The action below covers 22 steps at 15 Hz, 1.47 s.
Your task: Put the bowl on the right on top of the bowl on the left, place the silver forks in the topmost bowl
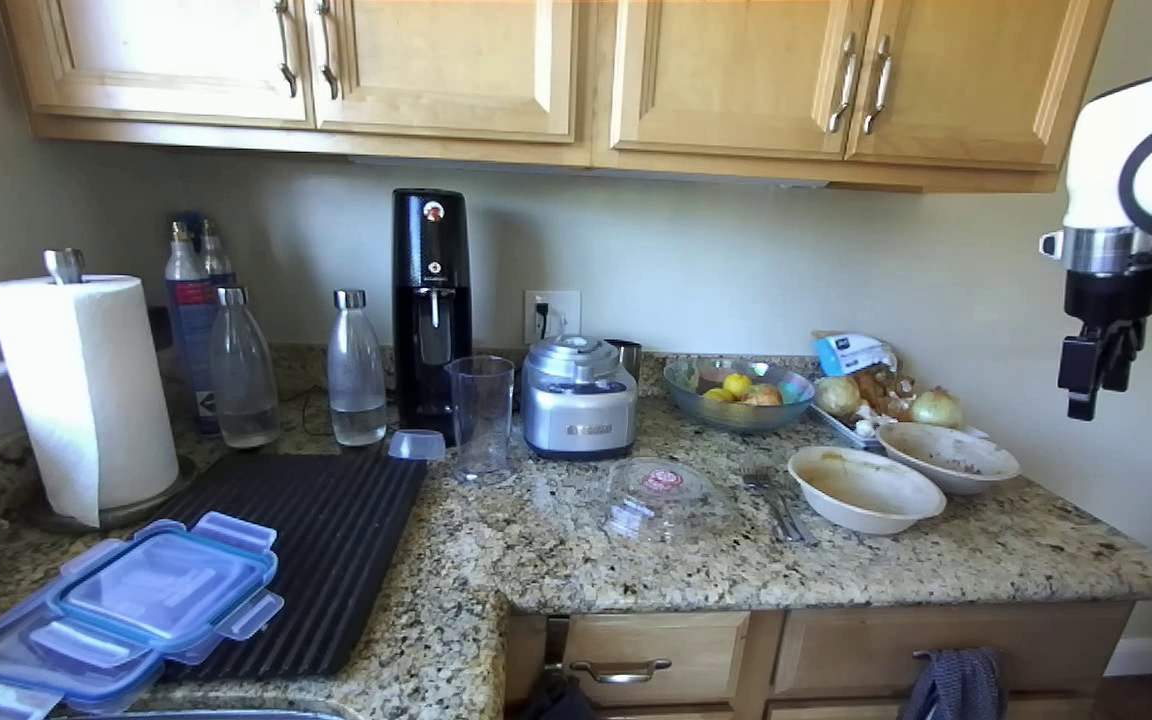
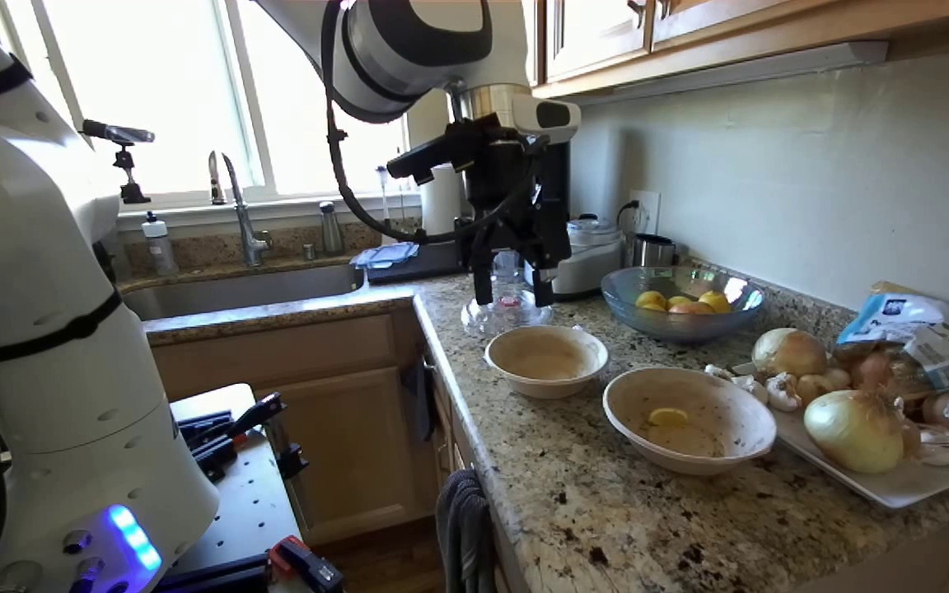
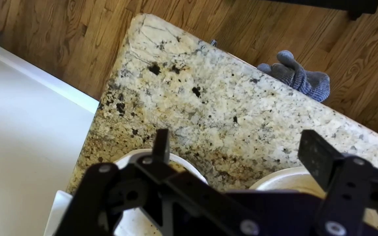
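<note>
Two off-white oval bowls stand apart on the granite counter. The left bowl (image 1: 866,490) is stained inside and also shows in an exterior view (image 2: 546,360). Beside it, nearer the wall end, sits the right bowl (image 1: 948,458), which has dark specks and a yellow lemon piece (image 2: 667,417) in it. Silver forks (image 1: 784,512) lie on the counter just left of the left bowl. My gripper (image 2: 512,291) hangs above the counter with its fingers spread and nothing between them. In the wrist view the gripper (image 3: 237,144) partly covers both the right bowl (image 3: 136,219) and the left bowl (image 3: 290,178).
A clear plastic container (image 1: 671,500) lies left of the forks. Behind are a glass fruit bowl (image 2: 680,317) and a silver appliance (image 1: 581,400). A white tray (image 2: 878,486) with onions and garlic borders the right bowl. Wooden cabinets (image 1: 736,80) hang overhead.
</note>
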Available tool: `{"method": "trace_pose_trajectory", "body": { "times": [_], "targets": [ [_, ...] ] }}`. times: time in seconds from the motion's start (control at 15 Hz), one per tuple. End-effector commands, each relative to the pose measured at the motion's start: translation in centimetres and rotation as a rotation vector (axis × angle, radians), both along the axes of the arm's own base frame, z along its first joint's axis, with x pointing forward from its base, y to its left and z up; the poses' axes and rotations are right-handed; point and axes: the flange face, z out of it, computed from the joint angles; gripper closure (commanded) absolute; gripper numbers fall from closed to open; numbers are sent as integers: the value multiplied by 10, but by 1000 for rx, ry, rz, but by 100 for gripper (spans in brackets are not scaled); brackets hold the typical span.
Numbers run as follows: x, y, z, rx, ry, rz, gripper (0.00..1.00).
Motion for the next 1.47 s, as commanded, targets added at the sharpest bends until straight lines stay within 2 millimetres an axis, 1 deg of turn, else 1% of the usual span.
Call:
{"method": "trace_pose_trajectory", "body": {
  "times": [0.0, 0.33, 0.67, 0.93, 1.07, 1.2, 1.27, 1.4],
  "targets": [
    [9, -2, -12, -24, -8, 41, 0],
    [29, -9, -43, -87, -59, 200, 0],
    [42, -22, -68, -103, -105, 300, 0],
    [50, -22, -92, -110, -108, 375, 0],
    [52, -23, -99, -104, -108, 380, 0],
    [52, -27, -98, -126, -98, 360, 0],
    [52, -21, -100, -105, -84, 364, 0],
    [54, -25, -100, -111, -84, 362, 0]
  ]
}}
